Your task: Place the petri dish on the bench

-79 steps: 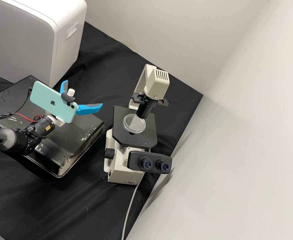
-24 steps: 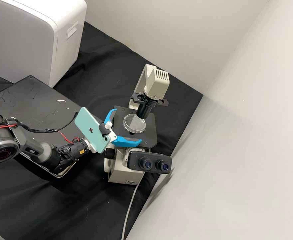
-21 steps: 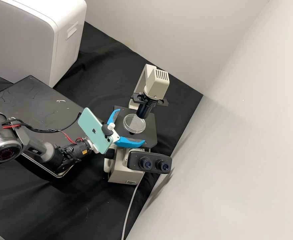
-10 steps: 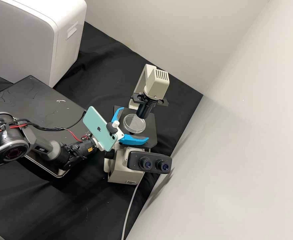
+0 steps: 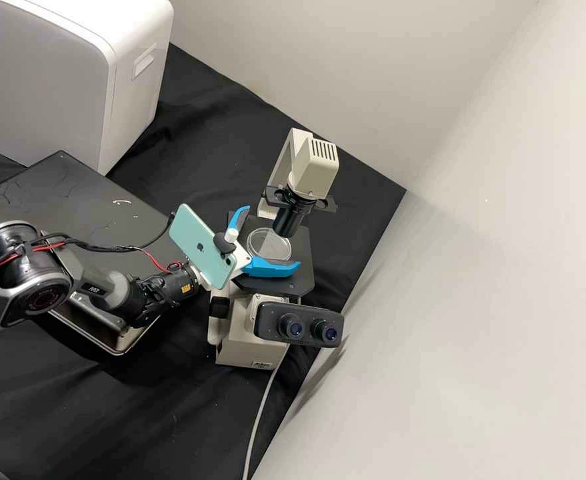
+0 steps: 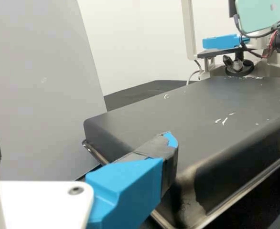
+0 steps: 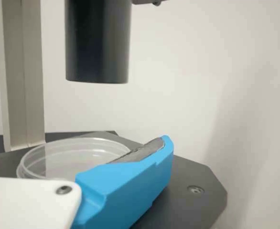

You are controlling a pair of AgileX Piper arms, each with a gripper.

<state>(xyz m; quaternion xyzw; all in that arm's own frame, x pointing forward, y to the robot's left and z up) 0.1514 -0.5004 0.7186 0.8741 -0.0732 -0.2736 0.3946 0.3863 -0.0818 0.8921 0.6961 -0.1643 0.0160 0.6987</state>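
Petri dish point(image 5: 271, 241) sits on the black stage point(image 5: 301, 277) of the microscope point(image 5: 249, 337), under the dark lens tube point(image 5: 286, 220), not on the worktop point(image 5: 206, 133). Right end effector point(image 5: 273, 237) is open at stage height, with one blue finger on each side of the dish, both close to the rim; can't tell if either touches. Left end effector point(image 6: 80, 143) has its fingers spread too, low down just beside the corner of the black metal case point(image 6: 211, 119).
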